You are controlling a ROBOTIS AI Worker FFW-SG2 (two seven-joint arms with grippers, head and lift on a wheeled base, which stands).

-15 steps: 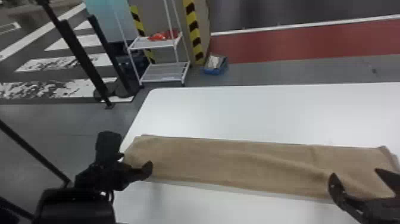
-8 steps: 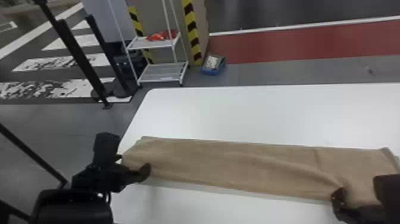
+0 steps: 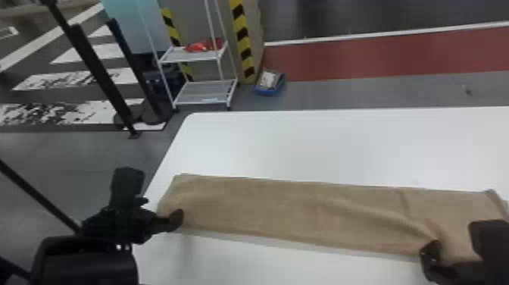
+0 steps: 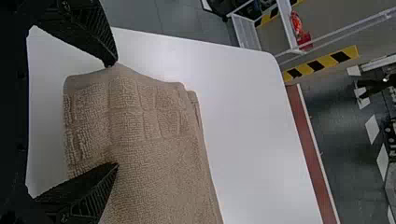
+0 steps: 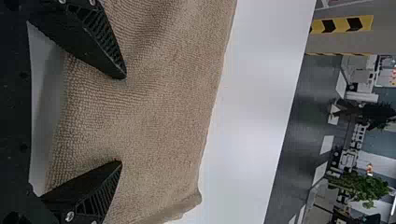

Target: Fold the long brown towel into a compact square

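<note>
Right tool (image 3: 454,238) had moved down near the right end of the long brown towel (image 3: 303,212), fingers spread, while the left tool (image 3: 161,208) stood open at its left end on the table (image 3: 341,151).

From the head camera I look forward and down at the table (image 3: 341,144), while my sideways wrist views sit closer, each sharing part of the brown towel (image 3: 284,208).
</note>
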